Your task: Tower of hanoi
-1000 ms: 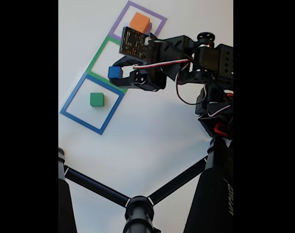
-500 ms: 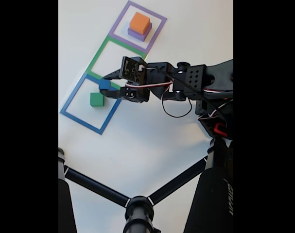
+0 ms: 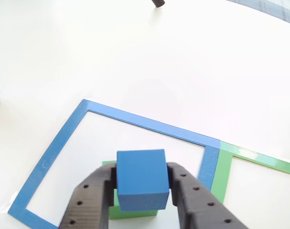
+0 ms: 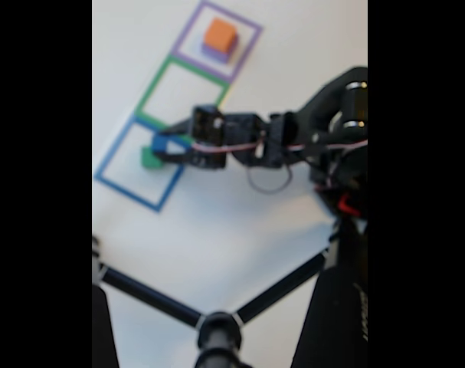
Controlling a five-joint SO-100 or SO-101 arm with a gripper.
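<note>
The blue cube (image 3: 141, 179) is sitting clenched between the two black fingers of the claw (image 3: 141, 191), and it is hanging directly over the green block (image 3: 135, 212), whose edge is peeking out beneath it in the other view. Whether cube and block are already touching cannot be told. In the blurred fixed view the cube (image 4: 160, 144) is showing just above the green block (image 4: 148, 158).

Change: a second ago the claw was carrying the cube over the green outline; half a second ago it was crossing the blue outline's edge; now it is over the green block, with the arm stretched further and lower. Judgement: the carry is ending and the stacking step is at hand — smallest piece going onto the next one up. The claw needs to keep the cube centred before letting go; an offset release could tip it off.

Squares and contents:
- blue outline (image 3: 49, 162): holding the green block, cube above it.
- green outline (image 4: 152, 86): holding nothing.
- purple outline (image 4: 251, 34): holding the orange block (image 4: 220, 34) stacked on the purple block (image 4: 211, 54).

All are lying on the white bench (image 3: 135, 62).
</note>
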